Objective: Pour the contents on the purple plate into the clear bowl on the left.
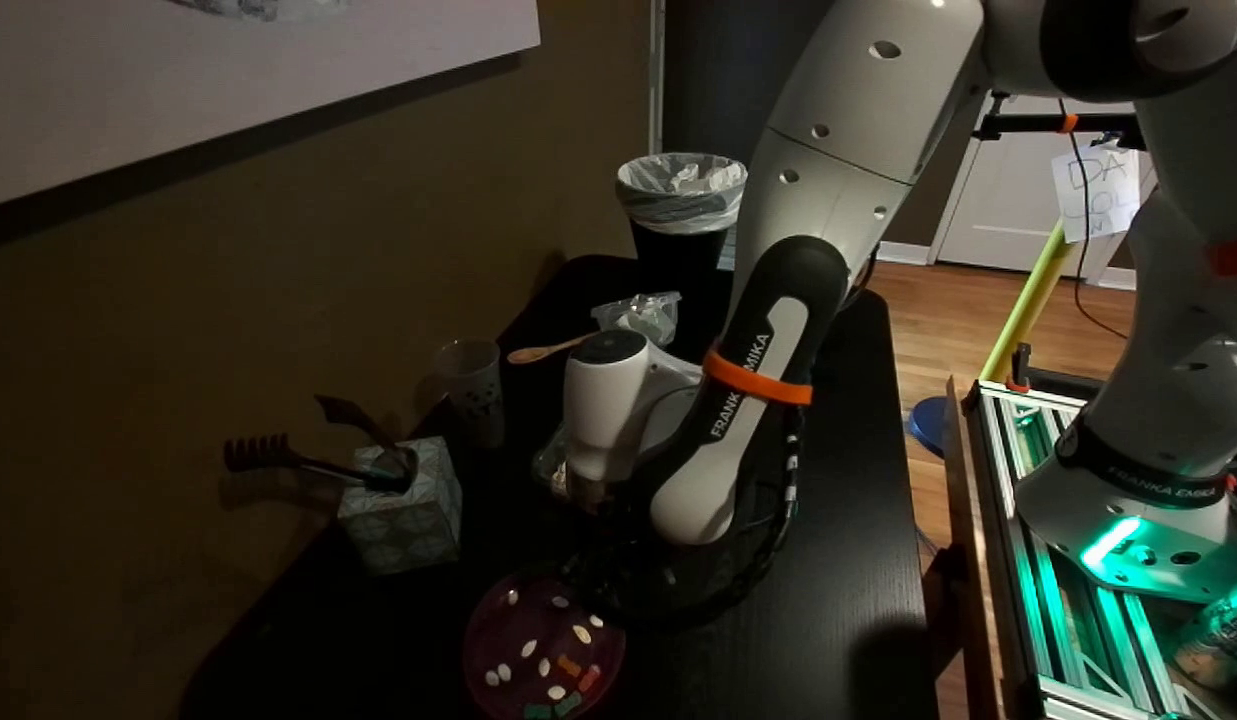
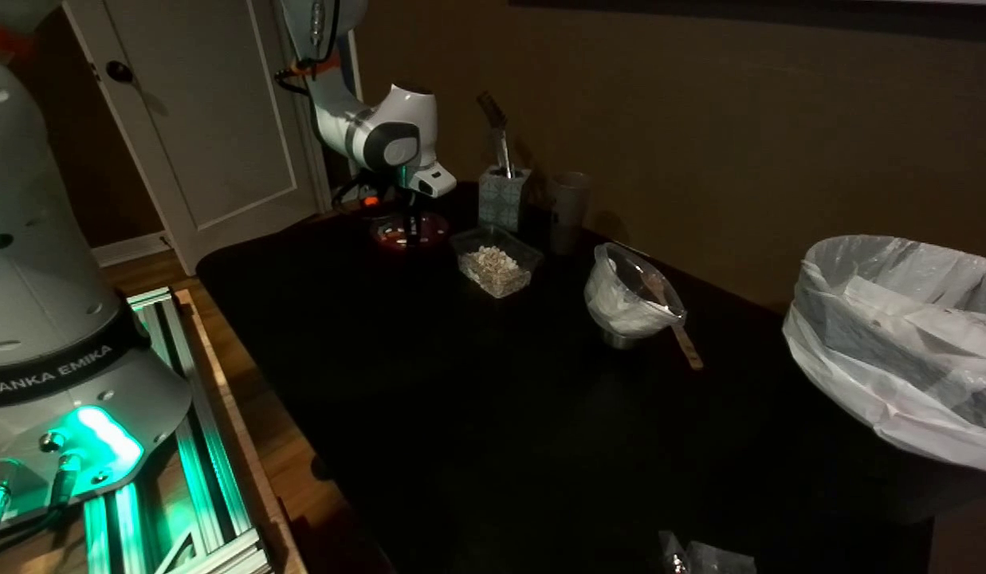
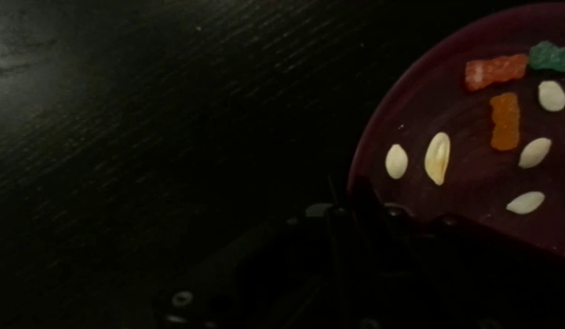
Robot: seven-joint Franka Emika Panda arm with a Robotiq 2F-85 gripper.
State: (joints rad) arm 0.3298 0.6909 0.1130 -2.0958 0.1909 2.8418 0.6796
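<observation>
The purple plate (image 1: 498,640) lies on the black table with white seeds and red, orange and green gummy candies on it. It also shows in the wrist view (image 3: 478,178) and in an exterior view (image 2: 440,229). My gripper (image 3: 351,196) is at the plate's edge, its dark fingers close together with the rim between them; the dim light hides the exact contact. It points down at the plate in an exterior view (image 2: 413,235). A clear bowl (image 2: 620,299) holds white material, sits tilted on a small metallic base, and has a wooden spoon (image 2: 687,344) leaning out of it.
A clear rectangular container (image 2: 496,267) with pale bits stands between plate and bowl. A patterned box (image 1: 403,520) with dark utensils and a tall cup (image 1: 473,390) stand by the wall. A lined trash bin (image 2: 883,351) is at the table's end.
</observation>
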